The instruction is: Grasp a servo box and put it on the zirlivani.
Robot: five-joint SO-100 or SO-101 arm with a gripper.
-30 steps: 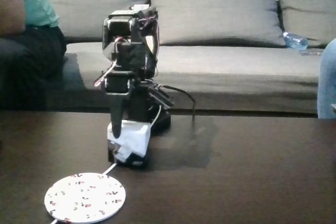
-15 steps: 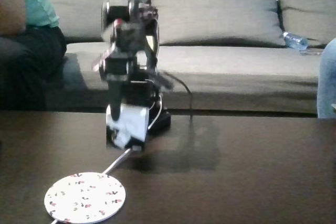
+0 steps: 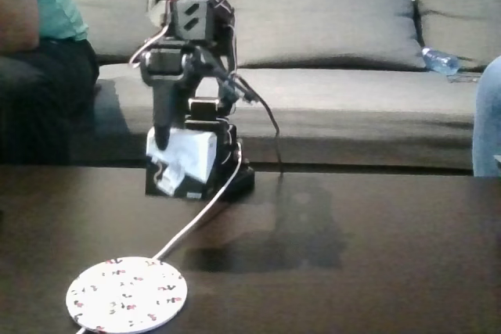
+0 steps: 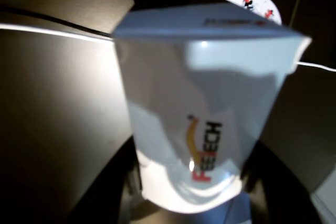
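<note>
1. Nearest, in the fixed view: the zirlivani point(image 3: 127, 294) lies bare on the table point(image 3: 391, 256). Placement remains to be done.
2. Behind it, the gripper point(image 3: 163, 149) grasps the servo box point(image 3: 182, 163), apparently lifted clear of the table; grasp done.
3. Beyond: a couch point(image 3: 329, 37).
4. The wrist view adds the box's printed lettering point(image 4: 202, 150) and the zirlivani's edge point(image 4: 254, 4) past it.

Table-level front cam; wrist cam close-up.
</note>
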